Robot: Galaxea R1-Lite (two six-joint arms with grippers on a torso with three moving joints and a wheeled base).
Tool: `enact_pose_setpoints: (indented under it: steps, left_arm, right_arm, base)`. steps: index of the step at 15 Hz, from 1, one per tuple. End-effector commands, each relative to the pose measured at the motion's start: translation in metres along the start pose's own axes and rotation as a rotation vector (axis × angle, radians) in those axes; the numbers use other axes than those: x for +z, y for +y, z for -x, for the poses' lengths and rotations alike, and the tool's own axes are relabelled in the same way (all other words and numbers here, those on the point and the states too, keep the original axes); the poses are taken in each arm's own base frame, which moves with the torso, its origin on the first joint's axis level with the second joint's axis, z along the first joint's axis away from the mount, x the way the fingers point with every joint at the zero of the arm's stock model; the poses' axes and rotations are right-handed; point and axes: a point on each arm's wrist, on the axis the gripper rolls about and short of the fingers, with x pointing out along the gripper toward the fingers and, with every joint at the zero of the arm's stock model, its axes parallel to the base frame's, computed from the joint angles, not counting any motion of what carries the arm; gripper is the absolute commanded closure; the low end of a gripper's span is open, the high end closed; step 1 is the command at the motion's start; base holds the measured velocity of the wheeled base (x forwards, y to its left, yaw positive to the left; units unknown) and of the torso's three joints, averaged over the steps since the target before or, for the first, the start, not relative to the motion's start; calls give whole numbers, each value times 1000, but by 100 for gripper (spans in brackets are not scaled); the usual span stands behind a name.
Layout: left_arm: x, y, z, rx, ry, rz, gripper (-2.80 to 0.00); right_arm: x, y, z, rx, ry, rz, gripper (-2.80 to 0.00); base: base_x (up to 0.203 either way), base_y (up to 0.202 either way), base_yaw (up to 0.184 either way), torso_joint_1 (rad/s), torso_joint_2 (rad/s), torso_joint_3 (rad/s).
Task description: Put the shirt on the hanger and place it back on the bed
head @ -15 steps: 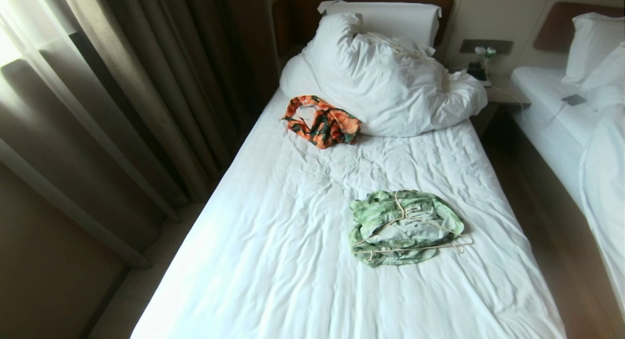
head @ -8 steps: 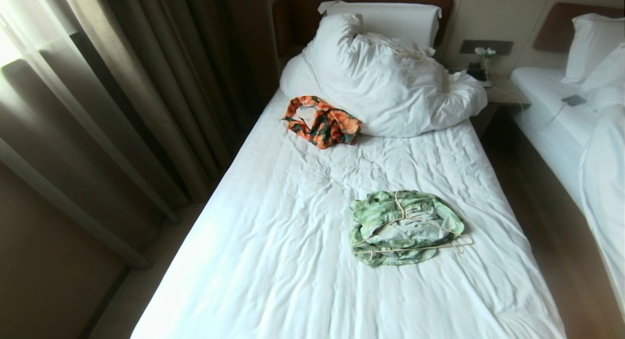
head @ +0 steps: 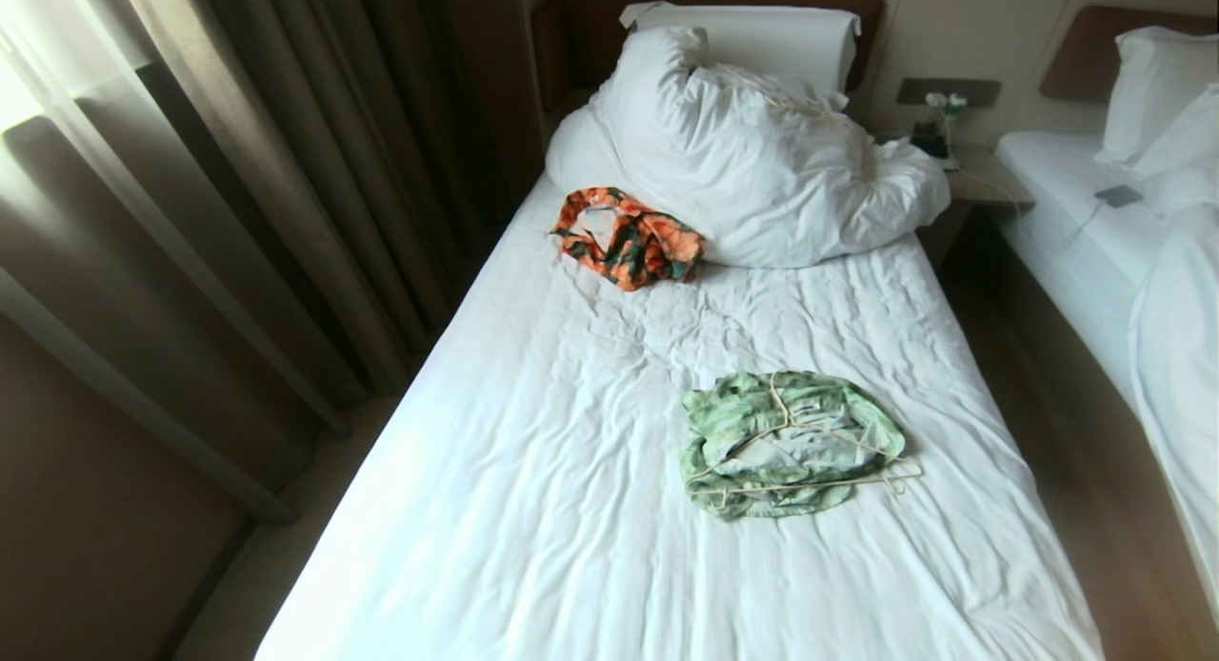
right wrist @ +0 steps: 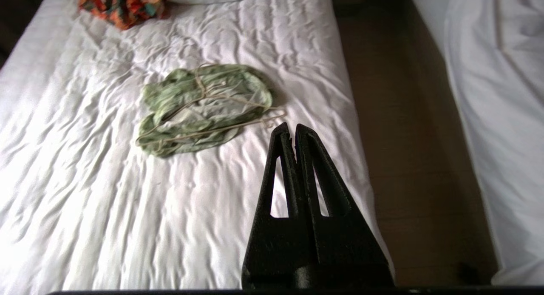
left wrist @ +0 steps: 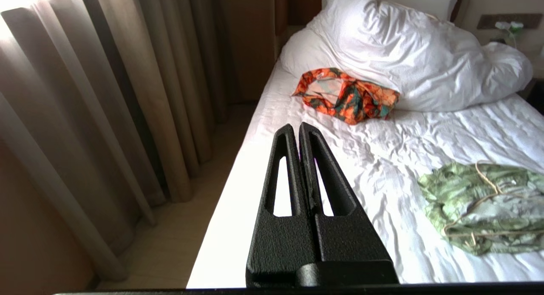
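The shirt [head: 790, 442] is bunched on the bed [head: 571, 509] beneath the hanger [head: 800, 451]; both grippers — left [left wrist: 298, 129], right [right wrist: 290, 128] — are clenched empty, held well apart from it, nothing yet grasped

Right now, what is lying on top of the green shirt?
The cream wire hanger lies across the crumpled shirt, its hook pointing toward the duvet. The sheet of the bed shows around the shirt; what lies under it is covered.

A hotel-style twin bedroom. A single bed [head: 590, 470] with a wrinkled white sheet, bunched duvet [head: 762, 166] and dark wood headboard [head: 581, 32] fills the centre. Long curtains [head: 238, 185] hang at left; a nightstand [head: 981, 180] and second white bed [head: 1076, 223] stand at right.
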Motion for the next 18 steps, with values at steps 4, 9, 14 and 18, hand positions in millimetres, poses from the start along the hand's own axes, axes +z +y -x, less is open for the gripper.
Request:
enact_pose_setpoints:
  steps: [4, 9, 14, 18]
  left_arm:
    - [-39, -2, 15, -33, 128, 1, 0]
    - [-58, -4, 19, -69, 320, -3, 0]
    - [-58, -4, 19, -72, 322, 1, 0]
    - [-57, -4, 19, -68, 321, 8, 0]
  right_arm:
    - [-58, 1, -17, 197, 58, 10, 0]
    - [-117, 2, -48, 237, 25, 83, 0]
    - [-129, 0, -56, 167, -36, 173, 0]
    - [-128, 0, -56, 168, -36, 110, 0]
  base:
    - [0, 0, 0, 0, 0, 0]
    - [0, 0, 0, 0, 0, 0]
    - [0, 0, 0, 0, 0, 0]
    - [0, 0, 0, 0, 0, 0]
